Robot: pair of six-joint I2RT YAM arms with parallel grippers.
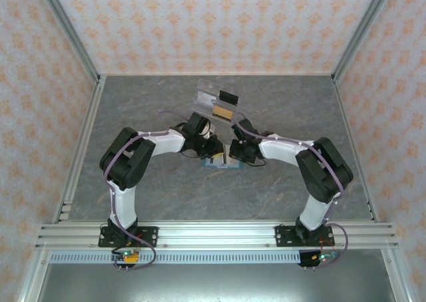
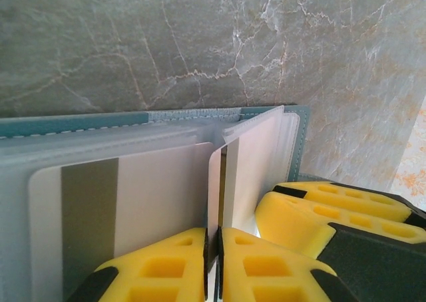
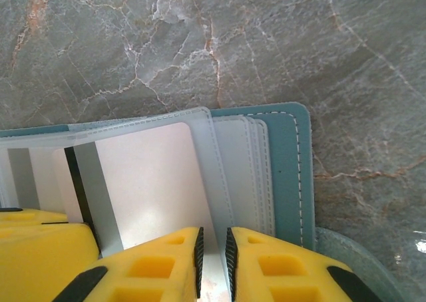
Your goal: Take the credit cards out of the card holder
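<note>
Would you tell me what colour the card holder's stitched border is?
The card holder is teal-blue with pale stitching, clearest in the right wrist view.

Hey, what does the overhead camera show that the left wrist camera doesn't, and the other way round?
Overhead: the left arm and right arm whole, and behind them a clear plastic piece with a black card and a gold card on it. Left wrist: close up, the left fingers pinched on a white card standing on edge, and another white card with a grey stripe in a sleeve. Both: the teal card holder lying open on the marble table, the right fingers beside it.
</note>
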